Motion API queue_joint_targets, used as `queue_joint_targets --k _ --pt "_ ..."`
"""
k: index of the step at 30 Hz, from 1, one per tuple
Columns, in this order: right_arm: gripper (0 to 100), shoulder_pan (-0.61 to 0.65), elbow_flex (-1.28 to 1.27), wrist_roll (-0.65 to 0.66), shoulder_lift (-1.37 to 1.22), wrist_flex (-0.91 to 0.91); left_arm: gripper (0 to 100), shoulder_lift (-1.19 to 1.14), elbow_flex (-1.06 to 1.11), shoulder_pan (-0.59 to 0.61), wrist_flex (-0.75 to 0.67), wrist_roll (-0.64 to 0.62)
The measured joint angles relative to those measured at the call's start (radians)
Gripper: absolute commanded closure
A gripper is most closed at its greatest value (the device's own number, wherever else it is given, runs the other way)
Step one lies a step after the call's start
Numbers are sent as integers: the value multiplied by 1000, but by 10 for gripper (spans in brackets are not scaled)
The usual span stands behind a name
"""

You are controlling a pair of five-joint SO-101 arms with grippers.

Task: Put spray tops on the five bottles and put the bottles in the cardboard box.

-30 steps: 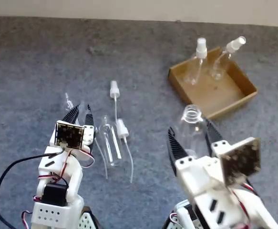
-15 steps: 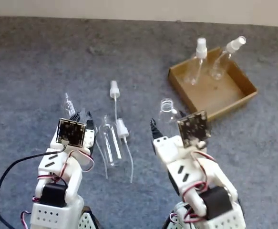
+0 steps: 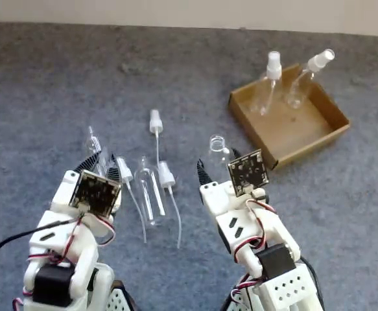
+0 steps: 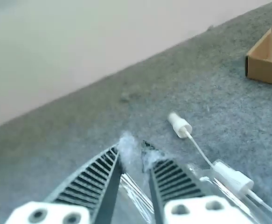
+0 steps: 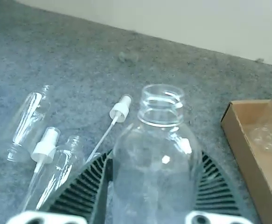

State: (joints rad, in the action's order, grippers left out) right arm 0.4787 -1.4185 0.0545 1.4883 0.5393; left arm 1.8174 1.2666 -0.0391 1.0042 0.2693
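My right gripper (image 3: 222,170) is shut on a wide clear bottle (image 3: 218,148) with an open neck, held upright left of the cardboard box (image 3: 334,111). Up close, that bottle (image 5: 156,154) sits between the right gripper's (image 5: 156,191) dark jaws. My left gripper (image 3: 103,166) stands over the left group of parts. Its fingers are nearly together, and a white spray top (image 4: 126,143) lies just right of the left gripper's (image 4: 132,154) tips. That spray top (image 3: 123,170) trails a thin tube toward the front. Two capped bottles (image 3: 266,81) (image 3: 305,76) lean in the box.
A clear bottle (image 3: 148,191) lies between the arms with a spray top (image 3: 166,173) beside it. Another spray top (image 3: 155,122) lies farther back, and a small bottle (image 3: 94,139) lies beyond the left gripper. Grey carpet covers the table.
The right arm carried the bottle left, away from the box's front corner, and came down. The left arm tilted and rose slightly over the left parts.
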Motion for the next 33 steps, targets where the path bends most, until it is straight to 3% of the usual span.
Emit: queue_joint_targets --k 5,14,27,33 --pt "828 0 -43 0 0 -91 995 -97 -146 0 43 63" --pt "828 0 -144 0 0 -230 995 -545 -420 2 49 69" --pt "828 0 -242 0 0 -295 995 -980 -474 2 49 74" --pt "828 0 -242 0 0 -295 995 -1214 -629 2 44 74"
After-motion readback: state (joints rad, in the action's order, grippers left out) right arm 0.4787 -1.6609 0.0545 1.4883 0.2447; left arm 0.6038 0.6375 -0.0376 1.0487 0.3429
